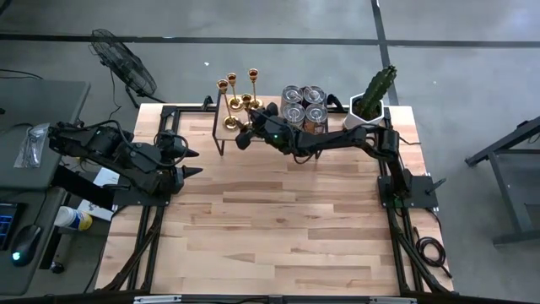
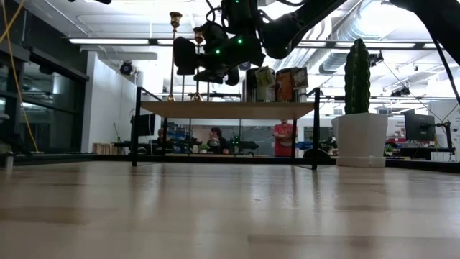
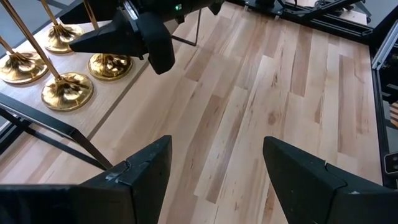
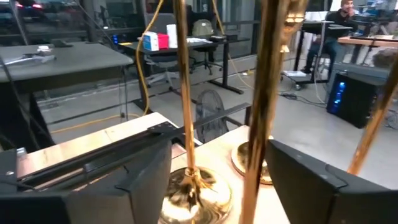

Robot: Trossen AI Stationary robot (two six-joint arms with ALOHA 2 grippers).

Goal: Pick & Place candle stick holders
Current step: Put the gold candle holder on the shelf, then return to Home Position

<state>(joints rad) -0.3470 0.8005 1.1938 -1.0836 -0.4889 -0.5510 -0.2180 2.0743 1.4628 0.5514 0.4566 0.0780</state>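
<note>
Idle over the left side of the worktop: left pincer, fingers wide, nothing held. Farther back, over the small raised shelf: right pincer, fingers spread either side of a brass stem, apparently not clamped. All four candle stick holders upright on that shelf, beside the tin cans; best to open fully, then back away clear of the neighbouring holders.

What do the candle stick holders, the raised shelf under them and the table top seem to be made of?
Candle stick holders: probably brass or gilt metal; glossy gold with mirror glints. Shelf: pale wood board on dark, likely metal, legs. Table top: light wooden planks, grain and joints visible.
</note>
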